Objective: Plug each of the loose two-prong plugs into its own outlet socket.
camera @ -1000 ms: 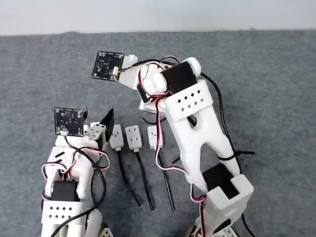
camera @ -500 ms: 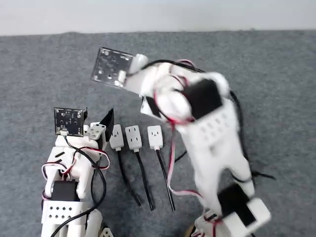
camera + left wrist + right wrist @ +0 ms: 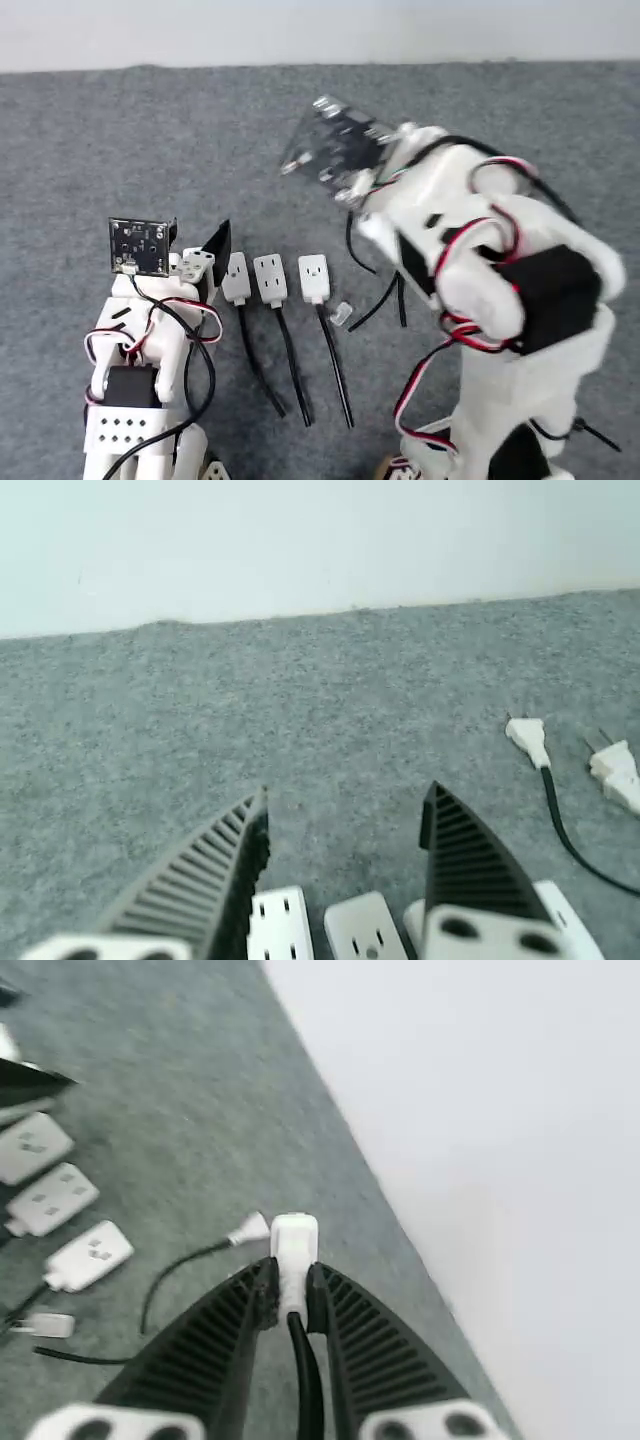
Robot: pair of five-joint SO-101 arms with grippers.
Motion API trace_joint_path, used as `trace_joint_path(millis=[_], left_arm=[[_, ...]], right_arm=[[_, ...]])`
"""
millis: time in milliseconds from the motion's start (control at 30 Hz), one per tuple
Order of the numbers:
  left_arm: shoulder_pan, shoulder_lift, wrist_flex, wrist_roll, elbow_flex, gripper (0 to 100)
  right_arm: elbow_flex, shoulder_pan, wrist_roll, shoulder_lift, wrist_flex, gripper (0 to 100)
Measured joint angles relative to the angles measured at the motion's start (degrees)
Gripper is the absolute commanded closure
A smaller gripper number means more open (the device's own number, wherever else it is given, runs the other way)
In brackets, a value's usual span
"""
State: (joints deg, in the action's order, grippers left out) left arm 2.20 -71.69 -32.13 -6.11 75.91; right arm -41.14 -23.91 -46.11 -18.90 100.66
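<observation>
Above grey felt [image 3: 120,130] near white corded sockets [image 3: 270,278], right gripper [image 3: 290,1278] is clamping a white two-prong plug [image 3: 293,1240], seemingly for insertion; left gripper [image 3: 347,802] is gaping empty over them.

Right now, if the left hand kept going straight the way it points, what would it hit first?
Probably bare grey carpet: the outlet sockets lie below the open left hand, short of its tips. Depth is hard to judge.

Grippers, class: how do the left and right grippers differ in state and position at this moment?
The left gripper is open and empty; the right gripper is shut on a white plug. The left gripper sits close by the row of outlet sockets; the right gripper is farther from them. Both are dark and ribbed.
</observation>
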Motion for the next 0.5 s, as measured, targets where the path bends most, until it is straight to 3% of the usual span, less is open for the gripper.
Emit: trace_joint_path(millis=[233, 500], left_arm=[[-0.2, 0.0, 2.3, 0.0, 0.5, 75], [-0.6, 0.0, 2.3, 0.0, 0.5, 75]], right_arm=[[0.9, 5.5, 0.2, -2.2, 0.0, 99.1], [19.2, -4.6, 0.9, -0.4, 0.0, 99.1]])
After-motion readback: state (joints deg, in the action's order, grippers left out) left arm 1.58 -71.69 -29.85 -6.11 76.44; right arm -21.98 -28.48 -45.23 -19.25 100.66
